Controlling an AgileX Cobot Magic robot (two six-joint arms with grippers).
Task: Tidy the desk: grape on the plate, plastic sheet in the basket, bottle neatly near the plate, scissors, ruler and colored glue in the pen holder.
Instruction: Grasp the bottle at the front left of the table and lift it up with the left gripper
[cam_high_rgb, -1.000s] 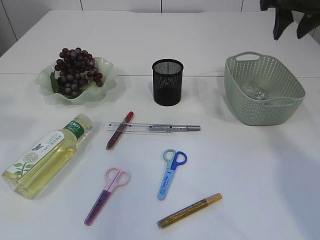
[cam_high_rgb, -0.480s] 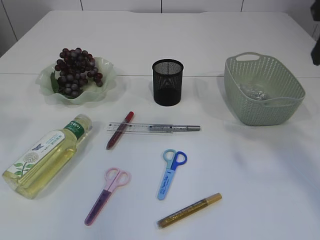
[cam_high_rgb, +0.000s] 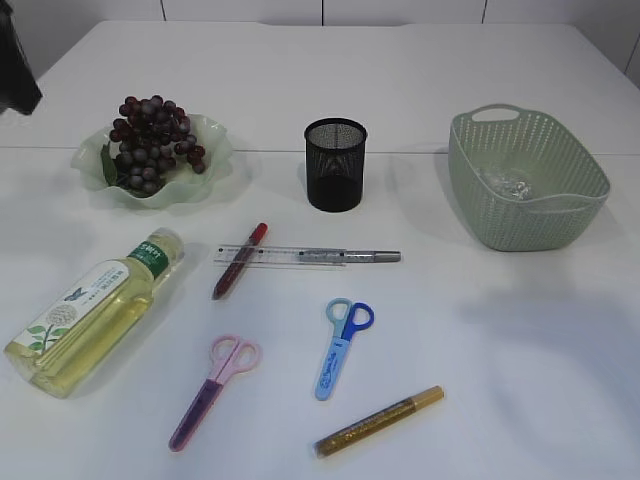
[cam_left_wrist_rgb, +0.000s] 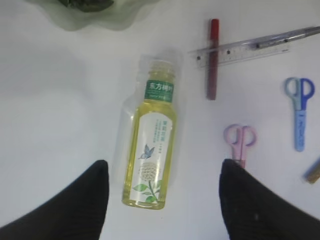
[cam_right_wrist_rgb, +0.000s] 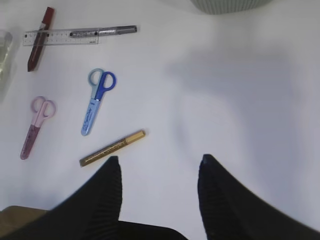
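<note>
A: Exterior view, from the left: a dark bit of arm (cam_high_rgb: 18, 60) at the top left corner, then the grape (cam_high_rgb: 152, 143) bunch already on the green plate (cam_high_rgb: 216, 165), and the bottle (cam_high_rgb: 95, 311) lying on its side on the counter (cam_high_rgb: 450, 60) below it.

B: And the left gripper (cam_left_wrist_rgb: 165, 200)?

A: The left wrist view has it above the bottle, jaws spread wide to either side, holding nothing and touching nothing.

B: Middle of the counter?

A: The red glue pen (cam_high_rgb: 240, 260) lies across the left end of the clear ruler (cam_high_rgb: 280, 256), with a silver glue pen (cam_high_rgb: 350, 257) along the ruler's right part. Behind them stands the black mesh pen holder (cam_high_rgb: 336, 164), upright. In front lie the pink scissors (cam_high_rgb: 213, 392), the blue scissors (cam_high_rgb: 342, 347) and the gold glue pen (cam_high_rgb: 379, 421), all apart.

B: Right side?

A: The green basket (cam_high_rgb: 560, 215), with something crinkled and clear inside, probably the plastic sheet (cam_high_rgb: 508, 184), though it is hard to make out.

B: Right gripper (cam_right_wrist_rgb: 160, 185)?

A: Its wrist view shows it open over bare counter, empty, the gold glue pen just left of it.
</note>
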